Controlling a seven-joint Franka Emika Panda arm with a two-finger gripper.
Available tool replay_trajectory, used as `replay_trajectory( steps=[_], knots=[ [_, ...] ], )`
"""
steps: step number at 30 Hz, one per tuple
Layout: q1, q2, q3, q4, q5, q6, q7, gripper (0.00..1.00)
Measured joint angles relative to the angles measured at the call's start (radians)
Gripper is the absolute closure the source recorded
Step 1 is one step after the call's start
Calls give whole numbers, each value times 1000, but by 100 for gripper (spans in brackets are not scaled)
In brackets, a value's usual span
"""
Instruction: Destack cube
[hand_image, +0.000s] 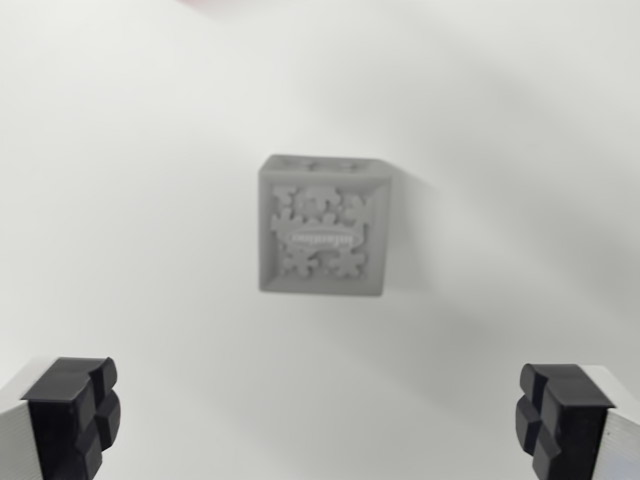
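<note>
A grey cube (322, 228) with raised gear-like relief on its top face lies on a plain white surface, just above the middle of the wrist view. It is slightly blurred. Whether another cube sits beneath it cannot be told from this top-down angle. My gripper (320, 420) hangs above the surface, open wide, with one black fingertip (72, 415) at the lower left and the other at the lower right. Nothing is between them. The cube lies beyond the fingertips, centred between them.
The white surface (120, 150) fills the whole view. A faint pink smudge (205, 4) shows at the top edge.
</note>
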Motion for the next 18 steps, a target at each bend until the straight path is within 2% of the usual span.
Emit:
replay_trajectory(
  steps=[9, 18],
  knots=[
    [0, -82, 0, 19, -4, -100, 2, 0],
    [0, -139, 0, 46, -6, -184, 4, 0]
  ],
)
